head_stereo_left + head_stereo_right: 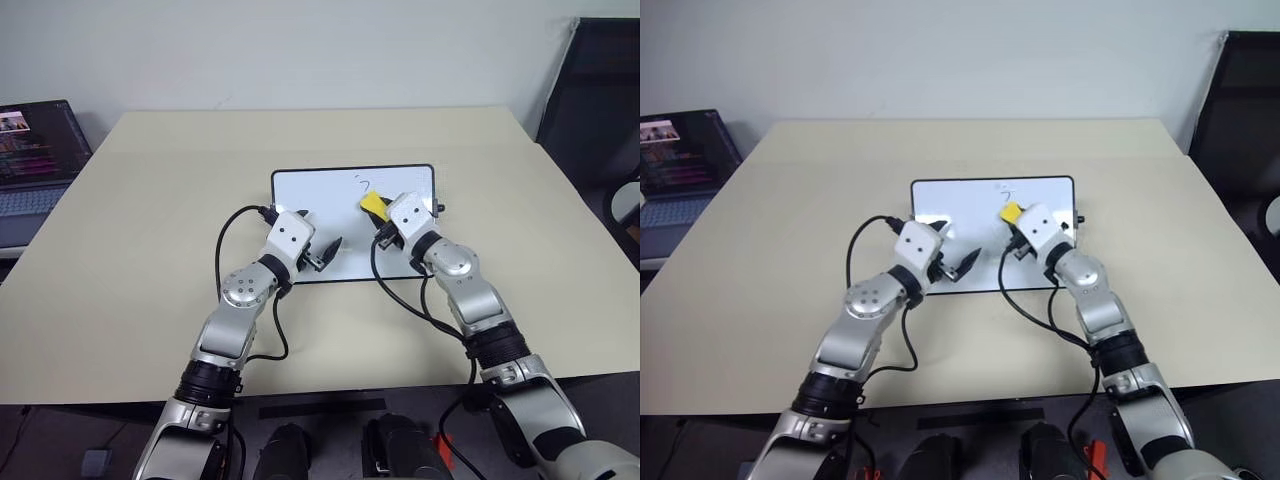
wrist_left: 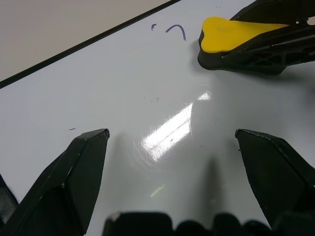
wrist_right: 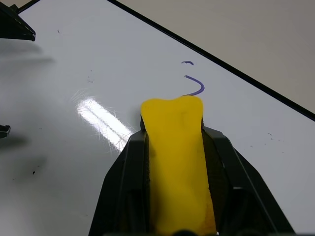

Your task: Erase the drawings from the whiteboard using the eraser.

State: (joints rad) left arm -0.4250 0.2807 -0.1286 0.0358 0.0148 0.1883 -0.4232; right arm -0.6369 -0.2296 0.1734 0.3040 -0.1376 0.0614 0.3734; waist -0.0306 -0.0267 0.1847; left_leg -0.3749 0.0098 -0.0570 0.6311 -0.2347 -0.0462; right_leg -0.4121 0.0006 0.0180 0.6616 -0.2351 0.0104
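Right tool (image 3: pixel 173 147) grips smooth yellow eraser (image 3: pixel 177 162), glossy whiteboard (image 3: pixel 98 59).

No readable text, label or number appears anywhere.

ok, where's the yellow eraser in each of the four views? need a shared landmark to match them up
Left eye view: eraser right of centre, on the whiteboard, at the right gripper.
Right eye view: eraser just right of centre.
Left wrist view: eraser at upper right, clamped in black jaws.
Right wrist view: eraser bottom centre, between that gripper's jaws.
Shared landmark: the curved marker stroke just beyond the eraser's tip.
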